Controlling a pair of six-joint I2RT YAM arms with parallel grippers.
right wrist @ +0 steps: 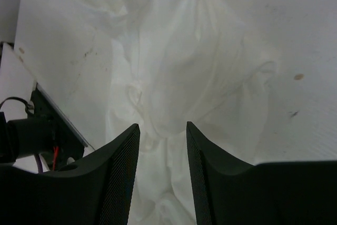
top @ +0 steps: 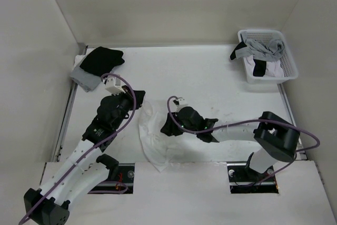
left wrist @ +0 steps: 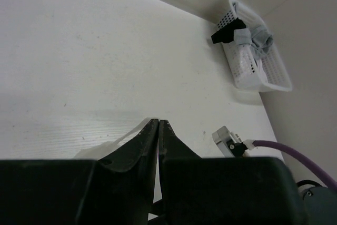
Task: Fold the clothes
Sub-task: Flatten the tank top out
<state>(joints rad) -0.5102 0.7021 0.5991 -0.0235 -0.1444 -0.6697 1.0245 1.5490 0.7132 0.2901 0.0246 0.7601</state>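
Note:
The clothes, one crumpled white garment [top: 152,140], lie bunched near the table's front edge between my two arms, one end trailing toward the edge. In the right wrist view the garment [right wrist: 179,67] fills the space below my right gripper [right wrist: 163,126], which is open just above the fabric with nothing pinched. From above, the right gripper [top: 166,125] sits at the garment's right side. My left gripper [left wrist: 159,121] is shut on the garment's far left corner, holding that corner up off the table. From above, the left gripper [top: 140,99] is at the garment's far left corner.
A white basket [top: 290,70] with grey, black and white clothes stands at the back right, and the basket [left wrist: 247,77] also appears in the left wrist view. A black garment [top: 103,58] lies on a grey cloth [top: 84,77] at the back left. Walls enclose the table.

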